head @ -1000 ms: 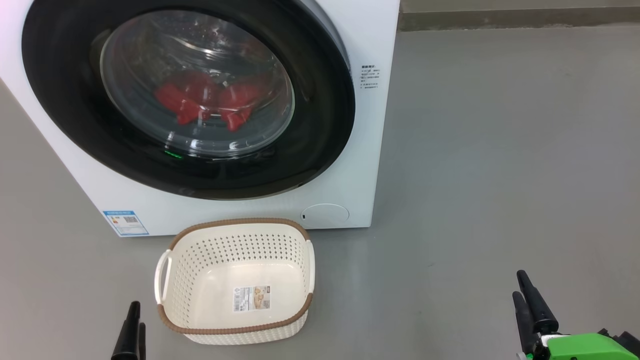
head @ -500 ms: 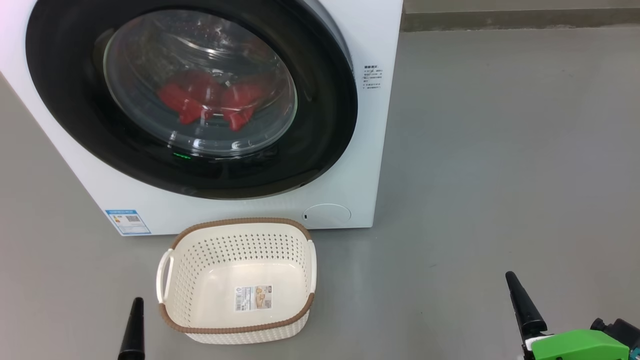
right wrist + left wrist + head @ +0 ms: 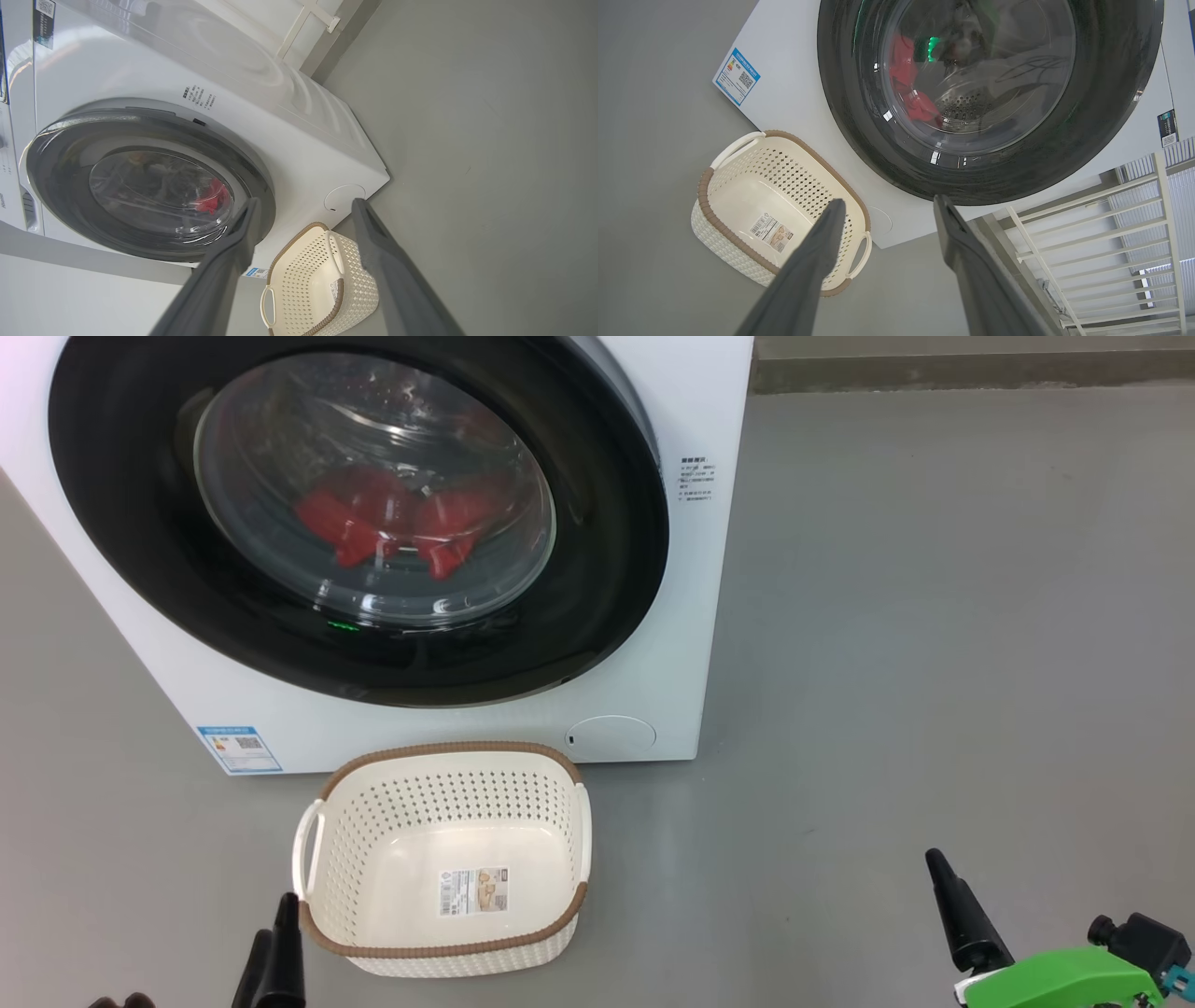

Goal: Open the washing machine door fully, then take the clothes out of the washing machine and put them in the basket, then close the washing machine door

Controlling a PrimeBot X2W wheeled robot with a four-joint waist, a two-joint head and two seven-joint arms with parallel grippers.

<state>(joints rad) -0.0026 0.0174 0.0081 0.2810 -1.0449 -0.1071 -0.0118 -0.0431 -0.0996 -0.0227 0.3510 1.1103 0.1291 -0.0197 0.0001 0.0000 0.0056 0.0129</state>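
The white washing machine (image 3: pixel 672 644) stands on the floor, and its round black washing machine door (image 3: pixel 597 569) lies against its front. Red clothes (image 3: pixel 392 523) show behind the glass, also as clothes (image 3: pixel 906 88) and clothes (image 3: pixel 212 200) in the wrist views. The cream basket (image 3: pixel 439 751) sits empty right in front of the machine. My left gripper (image 3: pixel 274 917) is open at the basket's near left corner. In its wrist view the left gripper (image 3: pixel 889 200) points at the door's lower rim, with the basket (image 3: pixel 704 186) beside it. My right gripper (image 3: pixel 938 868) is low on the right, open (image 3: pixel 306 201), holding nothing.
Grey floor (image 3: pixel 934 616) stretches wide to the right of the machine. A wall base (image 3: pixel 971 369) runs along the back. A white slatted rack (image 3: pixel 1111 242) stands beside the machine. A round flap (image 3: pixel 611 735) and a blue label (image 3: pixel 238 749) sit low on the front.
My left gripper has edged toward the basket's near left corner. My right gripper has shifted left and turned. The head camera moved slightly; machine and basket stayed put.
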